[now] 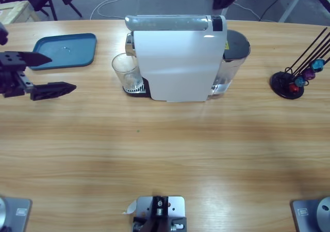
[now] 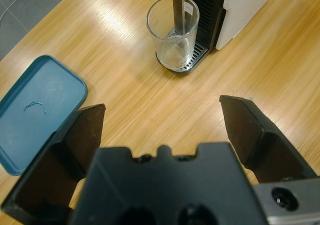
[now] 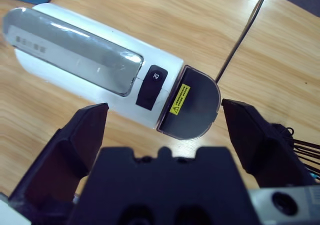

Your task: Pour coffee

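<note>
A glossy white coffee machine [image 1: 178, 62] with a rounded silver lid stands toward the back of a long wooden table [image 1: 165, 149], whose pale grain runs lengthwise. A clear, thin-walled glass [image 1: 126, 71] sits empty on the machine's ridged black drip tray, under the spout. A smooth blue plastic tray [image 1: 66, 50] with rounded corners lies well to the glass's side. At the other end of the table, a round black stand [image 1: 289, 84] with thin rods holds small coloured capsules. The left tool [image 1: 50, 75], matte black and angular, hovers wide open near the blue tray, holding nothing. The right tool [image 3: 162, 130], also wide open and empty, hangs above the machine's lid. Cables trail across the grey floor [image 1: 108, 2] beyond.
</note>
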